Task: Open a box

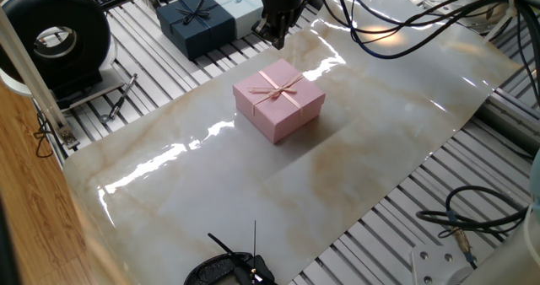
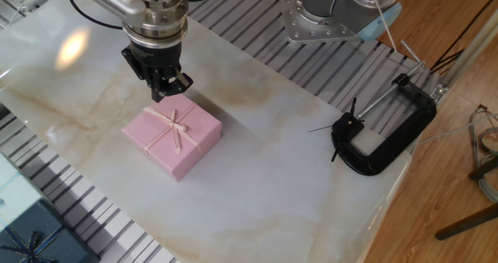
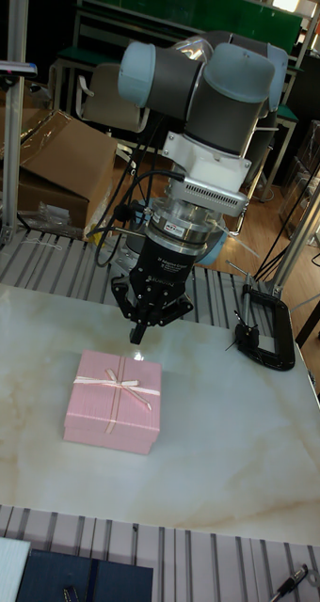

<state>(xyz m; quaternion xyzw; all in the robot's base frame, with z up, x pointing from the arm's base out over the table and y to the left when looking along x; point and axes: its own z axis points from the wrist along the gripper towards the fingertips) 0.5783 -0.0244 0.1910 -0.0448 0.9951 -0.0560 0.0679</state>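
1. a black round device (image 1: 57, 39) sits at the far left of one fixed view, on the slatted frame beside the table (image 1: 363, 142).
2. just right of it, a dark navy gift box (image 1: 196, 22) with a bow and a light blue gift box (image 1: 238, 0) stand side by side off the marble-patterned sheet.
3. the end effector (image 1: 279, 37) hangs above the sheet's far edge, its fingers drawn close together with nothing between them; the other fixed view (image 2: 165, 88) shows the tips nearly meeting.
4. the box (image 1: 279, 100), pale pink with its lid on and a thin ribbon bow on top, rests near the middle of the table, just in front of the end effector and apart from it.
5. in the tall fixed view the end effector (image 3: 139, 331) hovers just above the box's (image 3: 115, 403) far edge, not touching.
6. a black c-clamp (image 2: 383, 136) lies at the table's right edge in the other fixed view, well apart from the box (image 2: 173, 133).
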